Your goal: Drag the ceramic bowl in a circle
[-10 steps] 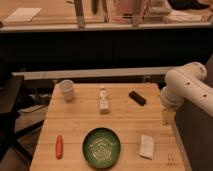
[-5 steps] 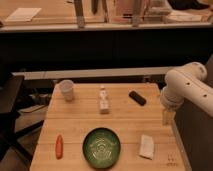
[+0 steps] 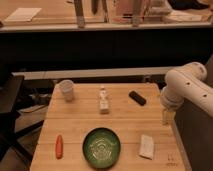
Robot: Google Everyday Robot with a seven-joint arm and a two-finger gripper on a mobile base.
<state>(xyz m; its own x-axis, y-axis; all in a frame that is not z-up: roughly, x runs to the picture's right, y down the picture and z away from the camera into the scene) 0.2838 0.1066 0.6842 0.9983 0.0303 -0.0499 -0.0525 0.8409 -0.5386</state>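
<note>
The ceramic bowl [image 3: 101,147], wide, shallow and dark green with a pale swirl inside, rests near the front edge of the wooden table [image 3: 125,122], a little left of centre. My white arm reaches in from the right. Its gripper [image 3: 168,119] hangs over the table's right edge, pointing down, up and to the right of the bowl and well apart from it. The gripper is open and holds nothing.
A white cup [image 3: 66,90] stands at the back left. A small white bottle [image 3: 103,99] is at the back centre, and a black bar [image 3: 137,97] lies to its right. An orange carrot [image 3: 59,146] lies left of the bowl, a white packet [image 3: 146,146] right of it.
</note>
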